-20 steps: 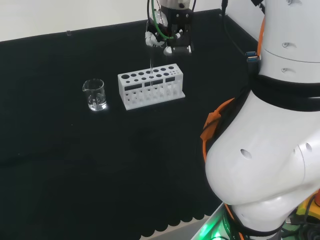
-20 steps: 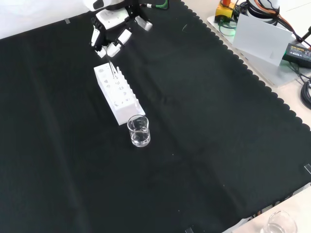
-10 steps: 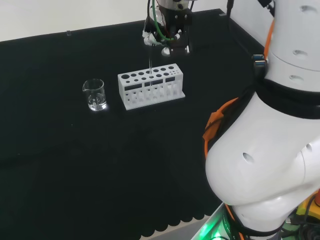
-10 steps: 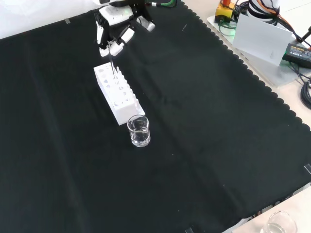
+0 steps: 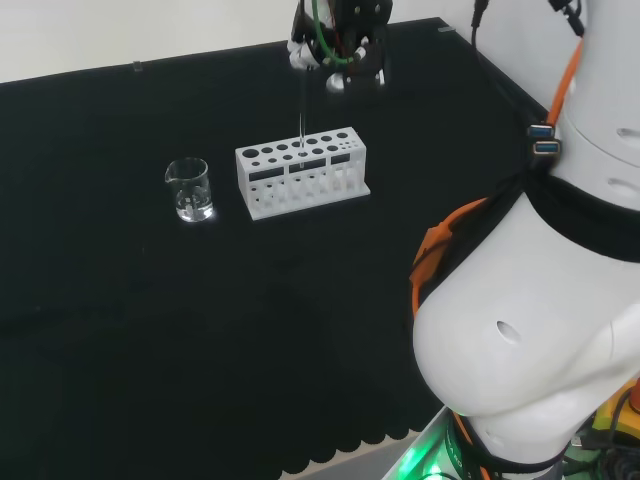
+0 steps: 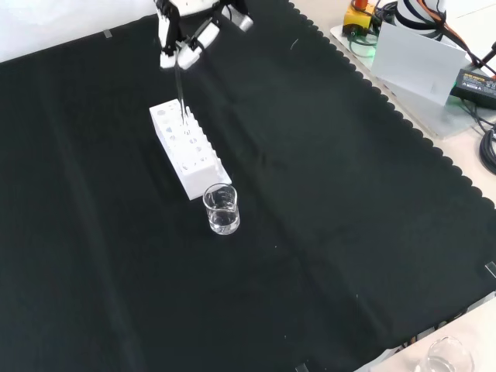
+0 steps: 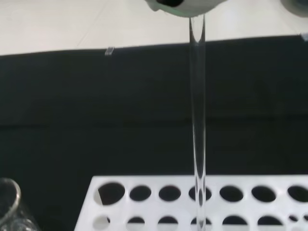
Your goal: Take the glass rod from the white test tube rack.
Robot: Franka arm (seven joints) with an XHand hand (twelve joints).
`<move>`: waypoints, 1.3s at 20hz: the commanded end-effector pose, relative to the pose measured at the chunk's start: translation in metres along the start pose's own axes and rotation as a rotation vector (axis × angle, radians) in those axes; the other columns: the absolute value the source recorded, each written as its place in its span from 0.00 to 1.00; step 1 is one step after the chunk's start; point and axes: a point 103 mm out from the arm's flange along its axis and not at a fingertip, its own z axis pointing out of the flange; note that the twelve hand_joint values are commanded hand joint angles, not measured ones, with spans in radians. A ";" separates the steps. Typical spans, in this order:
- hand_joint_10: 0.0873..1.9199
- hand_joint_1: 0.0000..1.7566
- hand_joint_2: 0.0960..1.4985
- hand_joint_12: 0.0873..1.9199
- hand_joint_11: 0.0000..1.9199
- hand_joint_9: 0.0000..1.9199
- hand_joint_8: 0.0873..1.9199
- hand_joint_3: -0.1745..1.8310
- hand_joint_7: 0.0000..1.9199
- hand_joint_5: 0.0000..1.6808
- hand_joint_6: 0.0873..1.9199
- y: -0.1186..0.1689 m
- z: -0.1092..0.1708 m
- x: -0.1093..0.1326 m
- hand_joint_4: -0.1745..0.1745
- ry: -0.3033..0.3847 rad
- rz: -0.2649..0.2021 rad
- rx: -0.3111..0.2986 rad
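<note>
- We see the hand [image 6: 186, 35] poised above the white test tube rack [image 6: 188, 151], its fingers pinching the top of the glass rod [image 5: 302, 110].
- The rod hangs upright below the hand, its lower end in a rack hole.
- Since a second ago, the hand has risen, drawing the rod higher.
- A beaker [image 5: 189, 189] stands beyond the rack's far end from the hand.

Beaker [image 5: 189, 189] just beside rack [image 5: 302, 171]
</note>
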 end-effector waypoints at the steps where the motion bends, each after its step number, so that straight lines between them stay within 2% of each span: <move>1: 0.18 0.76 0.67 0.17 0.89 0.92 0.19 0.00 0.75 0.84 0.00 -0.021 -0.056 0.007 0.00 -0.041 0.006 -0.004; 6: 0.16 0.75 0.67 0.17 0.89 0.93 0.19 0.00 0.74 0.83 0.03 -0.031 -0.083 0.009 0.00 -0.042 0.008 -0.017; 9: 0.15 0.75 0.68 0.17 0.89 0.94 0.18 0.00 0.72 0.80 0.14 -0.036 -0.093 0.009 0.00 -0.043 0.010 -0.025; 11: 0.15 0.75 0.68 0.18 0.89 0.94 0.18 0.00 0.72 0.80 0.16 -0.040 -0.099 0.008 0.00 -0.043 0.016 -0.032; 14: 0.15 0.75 0.68 0.18 0.89 0.94 0.18 0.00 0.72 0.79 0.17 -0.047 -0.108 0.008 0.00 -0.040 0.022 -0.048; 19: 0.15 0.75 0.68 0.18 0.90 0.94 0.18 0.00 0.72 0.79 0.17 -0.059 -0.120 0.015 0.00 -0.029 -0.008 -0.080; 26: 0.15 0.75 0.68 0.18 0.90 0.95 0.18 0.00 0.72 0.79 0.17 -0.072 -0.137 0.027 0.00 -0.040 -0.019 -0.093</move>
